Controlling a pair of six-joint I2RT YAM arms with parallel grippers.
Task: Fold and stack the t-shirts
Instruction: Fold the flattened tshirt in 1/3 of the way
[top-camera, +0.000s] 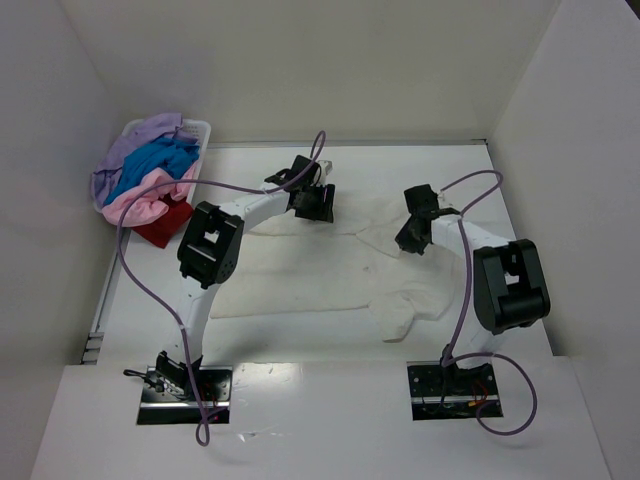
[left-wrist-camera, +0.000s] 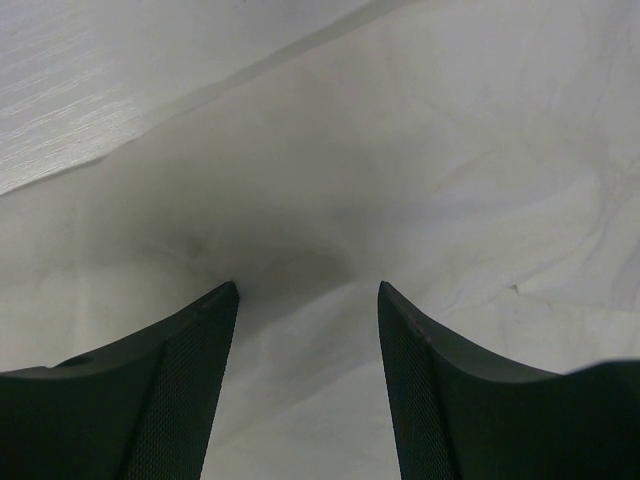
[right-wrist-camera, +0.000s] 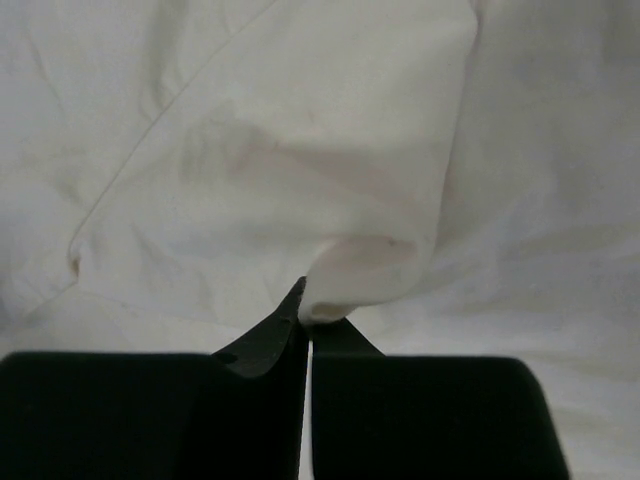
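The cream-white t-shirt lies spread across the middle of the table. My left gripper is open at the shirt's far edge, its two fingers straddling bare cloth, with the white table beyond. My right gripper is shut on a pinched fold of the cream-white t-shirt at its far right part, and the fold bulges up from between the fingertips. The lilac, bright blue, pale pink and red t-shirts are heaped at the far left.
A white plastic basket at the far left corner holds the coloured shirts, with the red one spilling onto the table. White walls enclose the table on the left, back and right. Purple cables arc over both arms.
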